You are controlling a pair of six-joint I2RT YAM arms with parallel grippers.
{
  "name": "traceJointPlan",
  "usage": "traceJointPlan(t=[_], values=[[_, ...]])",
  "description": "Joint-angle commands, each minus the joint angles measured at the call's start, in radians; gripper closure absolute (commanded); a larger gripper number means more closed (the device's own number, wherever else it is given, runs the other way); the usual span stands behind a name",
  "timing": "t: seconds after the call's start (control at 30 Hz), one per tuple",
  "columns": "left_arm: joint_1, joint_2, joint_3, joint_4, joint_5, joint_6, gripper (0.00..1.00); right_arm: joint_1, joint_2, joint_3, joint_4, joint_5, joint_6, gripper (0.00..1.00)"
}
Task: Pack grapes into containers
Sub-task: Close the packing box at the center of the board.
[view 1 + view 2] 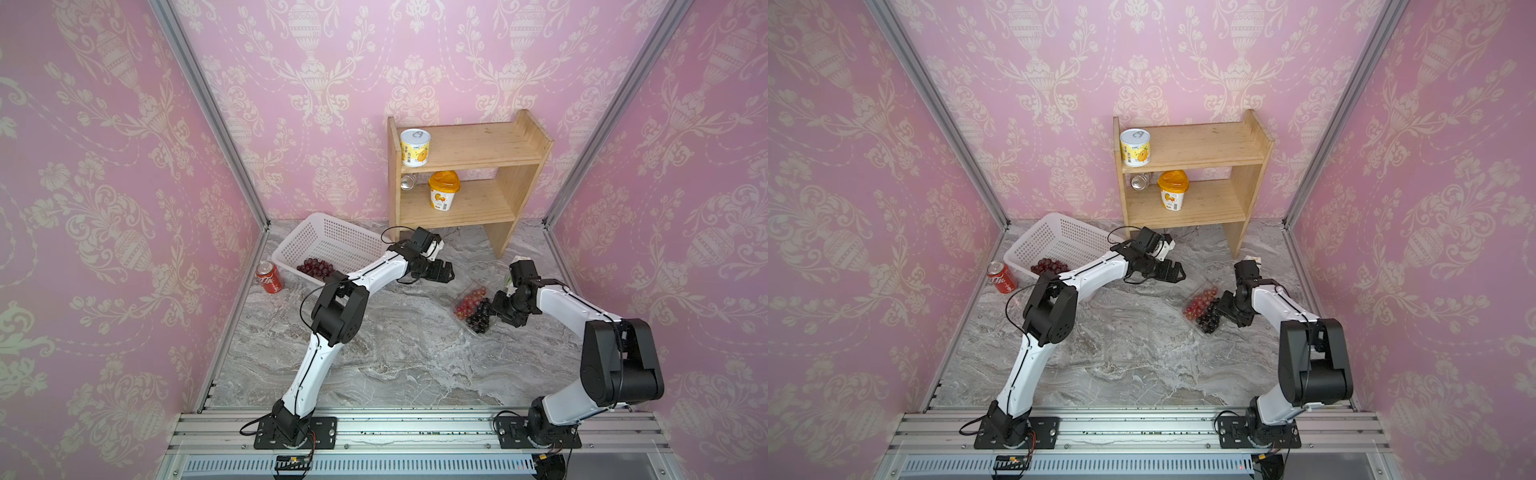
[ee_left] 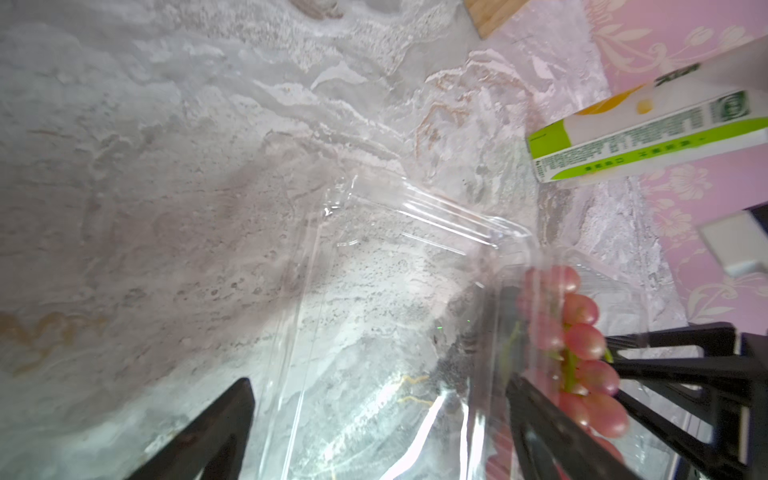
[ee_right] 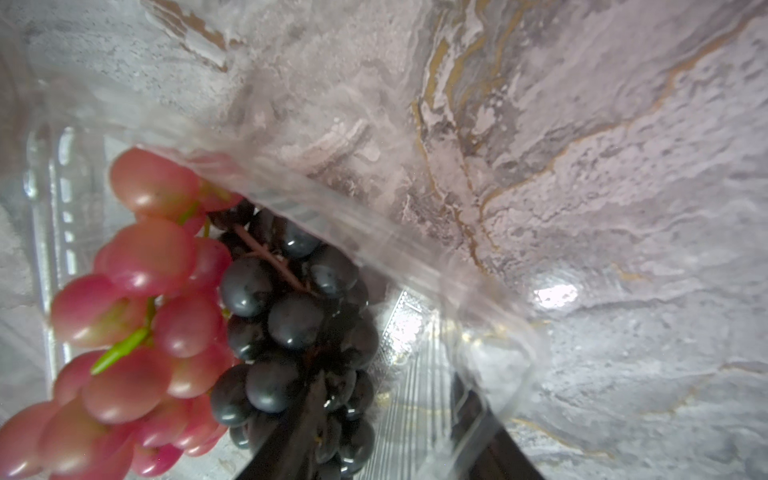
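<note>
A clear container (image 1: 471, 286) lies on the marble table at the right, lid open. In it are a light red bunch of grapes (image 1: 469, 301) and a near-black bunch (image 1: 480, 318). My right gripper (image 1: 496, 305) is at the container's edge beside the black grapes. In the right wrist view its fingers (image 3: 311, 415) stand apart: one lies among the black grapes (image 3: 286, 320), the other shows behind the clear wall (image 3: 407, 332). My left gripper (image 1: 451, 273) hovers open near the container, the clear lid (image 2: 415, 249) between its fingers (image 2: 232, 415). Dark red grapes (image 1: 316, 267) lie in the white basket (image 1: 332, 237).
A red cola can (image 1: 269, 277) stands left of the basket. A wooden shelf (image 1: 469, 174) with yellow-labelled tubs is against the back wall. A green and white carton (image 2: 648, 137) lies beyond the container near the right wall.
</note>
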Motion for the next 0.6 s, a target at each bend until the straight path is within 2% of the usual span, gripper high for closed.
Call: traceJointPlan(t=[0.0,0.37,0.57], values=[[-0.01,-0.07,0.01,-0.021,0.042,0.016,0.05,0.01,-0.011,0.017,-0.027,0.023,-0.022,0.5],[-0.051,-0.169,-0.052,0.015,0.066,-0.022,0.05,0.014,-0.041,0.0,0.013,-0.057,0.013,0.5],[-0.07,-0.261,-0.142,0.099,0.084,-0.086,0.05,0.078,-0.025,0.005,0.056,-0.085,0.044,0.5]])
